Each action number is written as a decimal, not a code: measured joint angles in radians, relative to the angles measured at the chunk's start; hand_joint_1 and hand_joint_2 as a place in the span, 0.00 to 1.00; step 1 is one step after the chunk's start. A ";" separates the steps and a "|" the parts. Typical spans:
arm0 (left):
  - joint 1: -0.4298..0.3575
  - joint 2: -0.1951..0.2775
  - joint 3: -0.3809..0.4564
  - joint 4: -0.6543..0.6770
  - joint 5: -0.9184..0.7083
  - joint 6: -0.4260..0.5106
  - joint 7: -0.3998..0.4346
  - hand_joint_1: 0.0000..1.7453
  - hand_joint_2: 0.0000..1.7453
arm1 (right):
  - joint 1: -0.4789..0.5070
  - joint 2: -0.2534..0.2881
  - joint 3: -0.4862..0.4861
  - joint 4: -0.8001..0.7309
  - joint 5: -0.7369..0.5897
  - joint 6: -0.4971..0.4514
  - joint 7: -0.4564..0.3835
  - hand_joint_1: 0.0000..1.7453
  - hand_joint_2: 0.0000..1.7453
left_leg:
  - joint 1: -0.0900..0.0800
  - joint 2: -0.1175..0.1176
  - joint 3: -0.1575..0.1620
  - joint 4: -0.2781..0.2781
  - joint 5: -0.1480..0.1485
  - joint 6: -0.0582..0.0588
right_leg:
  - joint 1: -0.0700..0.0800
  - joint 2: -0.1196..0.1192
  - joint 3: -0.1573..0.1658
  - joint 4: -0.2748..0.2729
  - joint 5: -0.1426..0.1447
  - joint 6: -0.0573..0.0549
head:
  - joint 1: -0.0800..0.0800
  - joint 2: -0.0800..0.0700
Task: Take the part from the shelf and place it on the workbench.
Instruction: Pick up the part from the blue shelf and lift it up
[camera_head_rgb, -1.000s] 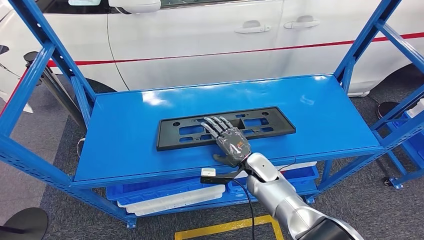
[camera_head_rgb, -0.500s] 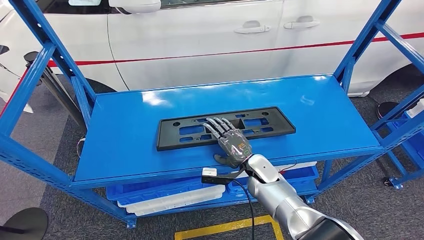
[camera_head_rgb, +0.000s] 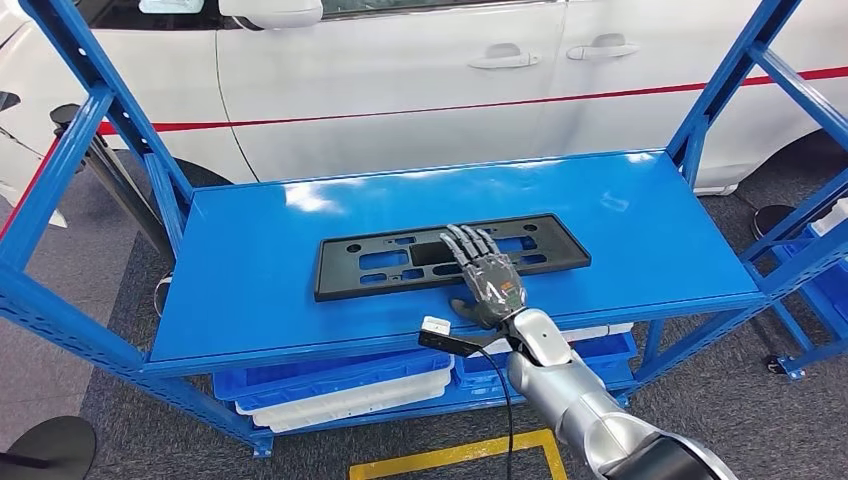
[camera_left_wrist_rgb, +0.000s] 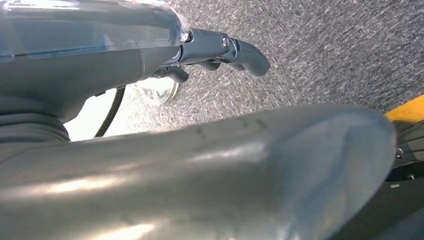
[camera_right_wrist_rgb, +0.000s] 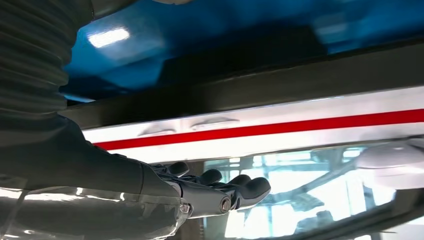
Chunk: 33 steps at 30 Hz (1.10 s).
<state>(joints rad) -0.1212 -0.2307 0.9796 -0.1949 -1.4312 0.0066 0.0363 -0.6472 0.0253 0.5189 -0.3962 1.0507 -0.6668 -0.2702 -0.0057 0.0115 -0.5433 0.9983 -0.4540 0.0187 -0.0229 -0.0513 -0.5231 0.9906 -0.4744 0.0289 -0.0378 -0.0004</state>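
The part, a long black plastic plate frame (camera_head_rgb: 380, 262) with cut-outs, lies flat on the blue shelf board (camera_head_rgb: 250, 300). My right hand (camera_head_rgb: 487, 277) reaches over it just right of the middle from the near side, fingers stretched out and spread on or just above it, thumb at the frame's near edge. It grips nothing. In the right wrist view the right hand (camera_right_wrist_rgb: 210, 190) shows straight fingers close by the frame's dark edge (camera_right_wrist_rgb: 240, 75). My left hand (camera_left_wrist_rgb: 215, 47) hangs over grey carpet, fingers loosely bent, holding nothing.
Blue uprights (camera_head_rgb: 60, 170) frame the shelf on both sides. A white car (camera_head_rgb: 400, 80) stands right behind it. Blue and white bins (camera_head_rgb: 330, 385) sit on the level below. Yellow tape (camera_head_rgb: 450, 455) marks the floor in front.
My right hand has slid to the right along the frame, from about its middle to just right of the middle. The frame itself has not moved.
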 joint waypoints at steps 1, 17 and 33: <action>0.000 0.000 0.000 0.000 0.000 -0.001 0.000 0.00 0.00 | 0.000 -0.004 -0.006 0.002 0.000 -0.004 0.008 0.00 1.00 | 0.000 0.000 0.000 0.000 0.000 0.000 | 0.000 0.000 0.000 0.000 0.000 0.000 | 0.000 0.000; -0.001 0.002 -0.002 0.000 -0.001 -0.007 -0.005 0.00 0.00 | -0.032 -0.045 -0.085 0.043 0.036 0.005 0.206 0.00 1.00 | 0.000 0.000 0.001 0.002 0.002 0.002 | 0.000 0.000 0.001 0.000 0.003 0.000 | 0.000 0.000; -0.008 0.003 -0.017 0.000 -0.002 -0.010 -0.003 0.00 0.00 | -0.018 -0.060 -0.124 0.062 0.034 0.021 0.186 1.00 1.00 | 0.000 0.000 0.000 0.003 0.002 0.002 | 0.000 0.001 0.001 0.000 0.004 0.001 | 0.000 0.000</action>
<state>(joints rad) -0.1295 -0.2279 0.9630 -0.1949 -1.4332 -0.0031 0.0336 -0.6648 -0.0346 0.3951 -0.3342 1.0846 -0.6459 -0.0844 -0.0056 0.0117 -0.5435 1.0012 -0.4518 0.0210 -0.0229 -0.0507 -0.5223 0.9904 -0.4701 0.0302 -0.0378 -0.0004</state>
